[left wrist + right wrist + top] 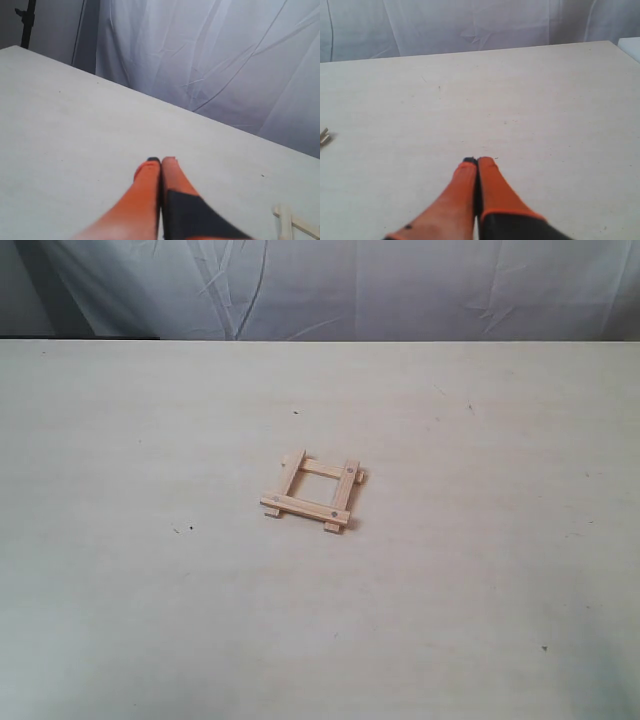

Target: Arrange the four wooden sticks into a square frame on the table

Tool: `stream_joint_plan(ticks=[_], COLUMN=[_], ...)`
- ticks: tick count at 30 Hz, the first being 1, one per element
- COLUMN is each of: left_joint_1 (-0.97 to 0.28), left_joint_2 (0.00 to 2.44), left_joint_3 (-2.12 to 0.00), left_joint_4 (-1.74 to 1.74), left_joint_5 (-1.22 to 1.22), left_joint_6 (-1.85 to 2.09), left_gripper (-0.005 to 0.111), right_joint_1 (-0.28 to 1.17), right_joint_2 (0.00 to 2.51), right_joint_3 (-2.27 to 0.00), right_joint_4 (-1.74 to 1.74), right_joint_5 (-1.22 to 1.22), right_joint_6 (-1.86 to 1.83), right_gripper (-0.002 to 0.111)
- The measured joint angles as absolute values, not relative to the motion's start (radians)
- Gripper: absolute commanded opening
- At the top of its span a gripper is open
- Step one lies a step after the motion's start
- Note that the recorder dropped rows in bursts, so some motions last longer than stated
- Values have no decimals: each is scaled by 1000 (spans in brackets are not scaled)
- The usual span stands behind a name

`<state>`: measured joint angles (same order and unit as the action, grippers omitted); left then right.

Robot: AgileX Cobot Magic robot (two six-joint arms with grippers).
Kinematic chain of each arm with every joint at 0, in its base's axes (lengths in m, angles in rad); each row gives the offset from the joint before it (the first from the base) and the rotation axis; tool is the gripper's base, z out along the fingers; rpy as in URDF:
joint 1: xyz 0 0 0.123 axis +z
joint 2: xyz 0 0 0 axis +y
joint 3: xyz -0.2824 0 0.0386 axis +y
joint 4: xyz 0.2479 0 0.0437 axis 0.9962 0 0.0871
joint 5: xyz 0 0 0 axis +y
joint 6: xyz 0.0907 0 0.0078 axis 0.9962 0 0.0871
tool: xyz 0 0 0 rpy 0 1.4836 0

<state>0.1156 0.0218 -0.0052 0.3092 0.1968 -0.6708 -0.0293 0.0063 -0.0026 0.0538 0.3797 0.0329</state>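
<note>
Near the middle of the desk [150, 620] sat the square frame [343, 495], its four wooden sticks [306, 508] overlapping at the corners with just bare desk inside. Left arm's jaws and right arm's jaws were both pressed together, holding nothing, clear of the frame.

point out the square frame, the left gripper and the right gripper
square frame [306, 509], exterior view, on its near strip
left gripper [161, 161], left wrist view, between its shut fingertips
right gripper [478, 160], right wrist view, between its shut fingertips
</note>
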Motion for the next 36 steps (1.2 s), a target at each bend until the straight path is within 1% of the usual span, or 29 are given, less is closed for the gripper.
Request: stream_joint_plan(ticks=[5,14,22,25,28,30,36], left_joint_1=[111,-12,-21,-21,-21,-21,-21], left_joint_2=[7,4,4,4,4,4,4], left_joint_3=[-5,-5,-5,-5,-5,-5,-5], left_joint_4=[309,320,370,314,84,20,-11], left_joint_5=[205,252,256,256,253,253,253], left_joint_6=[-671,-671,-654,-550,-205,-88,-18], left_gripper=[0,0,0,0,0,0,0], right_joint_1=[-29,-29,-29,-29,-29,-29,-29], right_joint_2=[6,6,6,6,6,6,6], right_joint_3=[-3,-3,-3,-3,-3,-3,-3], right_joint_4=[54,54,54,54,54,54,54], right_joint_5=[380,380,380,380,380,380,380], right_joint_6=[33,33,33,33,33,33,33], right_gripper=[0,0,0,0,0,0,0])
